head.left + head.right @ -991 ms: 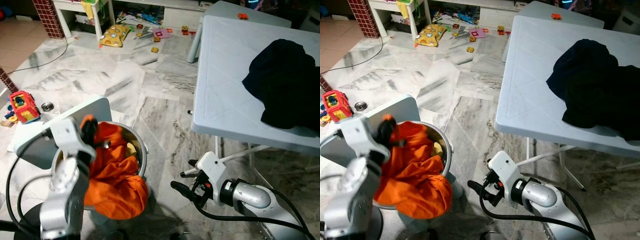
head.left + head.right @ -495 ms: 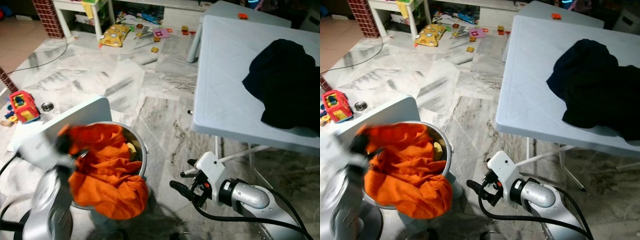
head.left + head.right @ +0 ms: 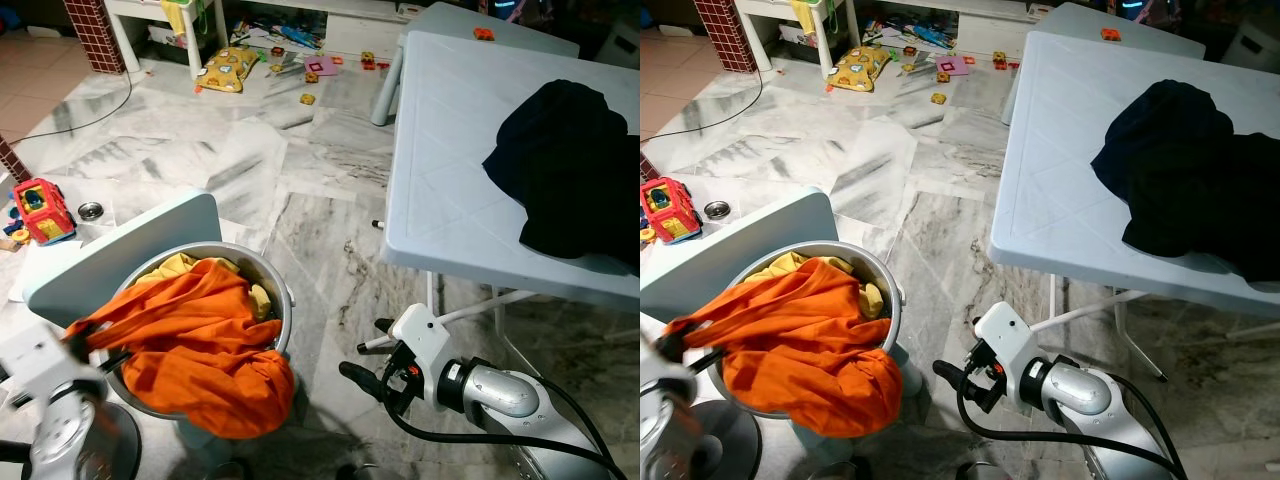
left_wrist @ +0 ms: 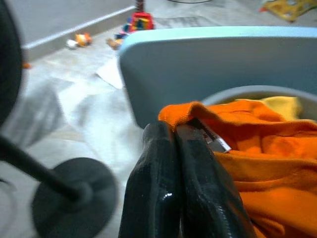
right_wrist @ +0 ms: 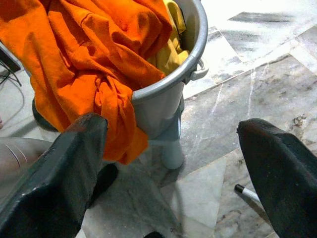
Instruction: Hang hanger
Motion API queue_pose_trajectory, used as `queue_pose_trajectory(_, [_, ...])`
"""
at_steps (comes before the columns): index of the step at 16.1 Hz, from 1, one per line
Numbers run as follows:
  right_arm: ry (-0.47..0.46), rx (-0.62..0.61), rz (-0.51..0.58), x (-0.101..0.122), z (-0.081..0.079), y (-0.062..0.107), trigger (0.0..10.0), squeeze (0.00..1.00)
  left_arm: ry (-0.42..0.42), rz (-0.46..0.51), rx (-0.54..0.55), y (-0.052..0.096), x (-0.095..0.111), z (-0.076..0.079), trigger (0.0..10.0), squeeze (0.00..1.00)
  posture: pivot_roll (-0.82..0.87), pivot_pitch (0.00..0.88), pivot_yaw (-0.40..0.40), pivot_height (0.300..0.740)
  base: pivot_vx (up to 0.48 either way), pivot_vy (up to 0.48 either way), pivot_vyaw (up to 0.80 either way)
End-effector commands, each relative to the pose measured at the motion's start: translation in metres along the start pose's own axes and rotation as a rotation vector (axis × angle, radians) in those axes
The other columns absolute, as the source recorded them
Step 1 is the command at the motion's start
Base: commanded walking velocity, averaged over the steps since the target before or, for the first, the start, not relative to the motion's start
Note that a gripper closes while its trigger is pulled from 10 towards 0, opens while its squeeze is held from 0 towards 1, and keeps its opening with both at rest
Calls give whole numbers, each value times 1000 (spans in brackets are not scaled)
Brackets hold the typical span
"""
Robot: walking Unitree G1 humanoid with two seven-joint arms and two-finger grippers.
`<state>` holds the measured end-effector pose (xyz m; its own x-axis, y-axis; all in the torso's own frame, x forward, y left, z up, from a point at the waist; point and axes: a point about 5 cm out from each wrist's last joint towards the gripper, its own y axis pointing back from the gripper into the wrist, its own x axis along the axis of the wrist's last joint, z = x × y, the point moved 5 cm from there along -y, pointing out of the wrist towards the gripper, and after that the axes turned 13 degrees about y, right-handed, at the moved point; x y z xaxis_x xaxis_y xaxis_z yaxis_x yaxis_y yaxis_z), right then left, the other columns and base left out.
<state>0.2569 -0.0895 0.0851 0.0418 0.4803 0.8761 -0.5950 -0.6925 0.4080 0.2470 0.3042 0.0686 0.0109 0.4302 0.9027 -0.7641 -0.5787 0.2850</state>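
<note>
An orange garment (image 3: 200, 350) lies heaped in a grey bucket (image 3: 283, 296) on a pale blue chair and spills over the near rim. My left gripper (image 3: 78, 345) is low at the bucket's left side, shut on the garment's edge, with the fingers (image 4: 163, 148) pinching the orange cloth (image 4: 257, 148). Yellow cloth (image 3: 175, 265) lies under it in the bucket. My right gripper (image 3: 365, 350) hangs open to the right of the bucket, its fingers (image 5: 74, 163) wide apart and nothing between them. A dark garment (image 3: 570, 160) lies on the white table (image 3: 450, 150).
The chair's pale blue back stands behind the bucket. A round black stand base (image 4: 74, 198) sits on the floor by my left arm. Toys, including a red one (image 3: 43, 208), are scattered at the left and back. The table's legs (image 3: 470, 312) stand near my right arm.
My left arm has dropped down and to the left, drawing the orange garment's edge out over the bucket's left rim. The right arm has stayed put.
</note>
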Motion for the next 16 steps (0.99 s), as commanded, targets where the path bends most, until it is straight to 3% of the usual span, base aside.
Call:
queue_pose_trajectory(1, [-4, 1, -18, -5, -1, 1, 10000, 0, -74, -14, 73, 0, -5, -18, 627, 0, -109, 178, -70, 740, 0, 0, 0])
queue_pose_trajectory(2, [-5, 1, -18, -5, -1, 1, 10000, 0, -140, -18, 89, 0, -7, -22, 10000, 0, -112, 179, -69, 740, 0, 0, 0])
queue_pose_trajectory(3, [-5, 0, -20, -5, -1, 2, 10000, 0, -191, -12, 81, 2, -6, -20, 10000, 1000, -112, 180, -69, 740, 0, 0, 0])
queue_pose_trajectory(5, [-6, -1, -22, -6, -1, 2, 10000, 0, -237, -6, 48, 11, -4, -5, 10000, 1000, -109, 181, -68, 740, 0, 0, 0])
queue_pose_trajectory(9, [-6, 1, -22, -6, -2, 1, 10000, 0, -205, -98, 5, 30, -17, 12, 10000, 1000, -104, 183, -68, 740, 0, 0, 0])
queue_pose_trajectory(12, [-3, 5, -21, -6, -2, 0, 10000, 0, -181, -155, -103, 49, -23, 43, 10000, 1000, -98, 184, -69, 740, 0, 0, 0])
queue_pose_trajectory(15, [-1, 5, -19, -6, -2, -1, 10000, 0, -168, -201, -139, 54, -31, 50, 10000, 1000, -96, 181, -67, 740, 0, 0, 0])
queue_pose_trajectory(16, [-2, 4, -19, -6, -2, -2, 10000, 0, -167, -254, -157, 52, -43, 49, 10000, 1000, -96, 181, -66, 740, 0, 0, 0])
